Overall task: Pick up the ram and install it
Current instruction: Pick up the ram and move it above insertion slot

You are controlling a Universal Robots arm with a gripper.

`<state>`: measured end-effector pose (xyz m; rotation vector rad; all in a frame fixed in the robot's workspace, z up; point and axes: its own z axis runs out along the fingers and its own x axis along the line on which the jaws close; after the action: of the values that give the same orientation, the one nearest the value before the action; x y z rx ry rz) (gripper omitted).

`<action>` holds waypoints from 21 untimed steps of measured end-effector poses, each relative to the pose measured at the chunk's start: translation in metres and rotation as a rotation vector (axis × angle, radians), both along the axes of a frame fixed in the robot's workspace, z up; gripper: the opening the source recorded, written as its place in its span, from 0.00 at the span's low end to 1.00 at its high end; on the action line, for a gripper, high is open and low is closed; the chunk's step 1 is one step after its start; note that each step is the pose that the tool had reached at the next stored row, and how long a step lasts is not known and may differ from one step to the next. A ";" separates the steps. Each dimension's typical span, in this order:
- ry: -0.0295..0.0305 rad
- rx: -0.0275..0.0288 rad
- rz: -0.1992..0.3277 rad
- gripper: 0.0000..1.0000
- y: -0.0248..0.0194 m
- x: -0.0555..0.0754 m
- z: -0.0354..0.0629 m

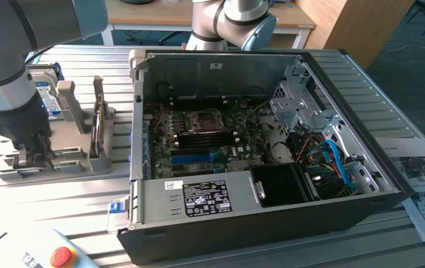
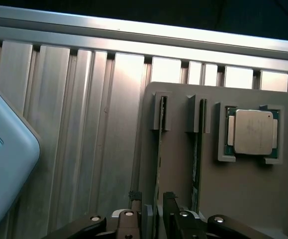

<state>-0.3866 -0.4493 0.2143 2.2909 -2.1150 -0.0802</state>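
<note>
Open PC case [image 1: 272, 226] lies on its side mid-worktop, motherboard [image 1: 205, 134] exposed. The worktop [image 1: 49, 195] is slatted aluminium. Papers [image 1: 421, 184] lie at its edge on the exterior view's right.

A grey holder [image 1: 78, 159] sits beside the case, toward the worktop edge on the exterior view's left. A hard drive [image 1: 43, 95] with a blue label stands at the holder's far end, partly behind the arm. A pendant with a red button [image 1: 62, 255] rests at the near edge, at the corner on the exterior view's left.

The arm reaches down over the holder, and the gripper [image 1: 38, 156] is low against it.

Wrist view: the holder [image 2: 253, 199] lies on the slats [image 2: 84, 124], close to one edge rail of the worktop. The ram [image 2: 158, 149] stands on edge in a holder slot, a thin green strip seen edge-on. A second stick [image 2: 197, 149] stands in the next slot, parallel and just beside it. A CPU [image 2: 253, 132] sits in a square recess beyond the second stick. The rounded pale corner of the pendant [image 2: 4, 164] is well apart from the holder.

The gripper [image 2: 152, 201] straddles the middle of the ram, jaws spread, one finger [image 2: 134, 204] on each side. A sliver of gap shows at each face, so nothing is clamped. The ram is seated in its slot, not lifted.
</note>
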 end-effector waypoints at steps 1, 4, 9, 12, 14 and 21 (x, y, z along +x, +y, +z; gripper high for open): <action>0.0000 0.0000 0.000 0.31 0.0000 0.000 -0.0004; 0.0001 -0.0001 0.000 0.31 0.0000 0.000 -0.0004; -0.0001 0.0001 0.000 0.31 0.0014 0.000 -0.0007; 0.0000 0.0001 0.000 0.31 0.0035 0.000 -0.0008; -0.0001 0.0001 0.000 0.31 0.0056 0.000 -0.0010; 0.0000 0.0000 0.000 0.31 0.0063 0.000 -0.0010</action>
<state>-0.3865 -0.4430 0.2133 2.2909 -2.1150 -0.0803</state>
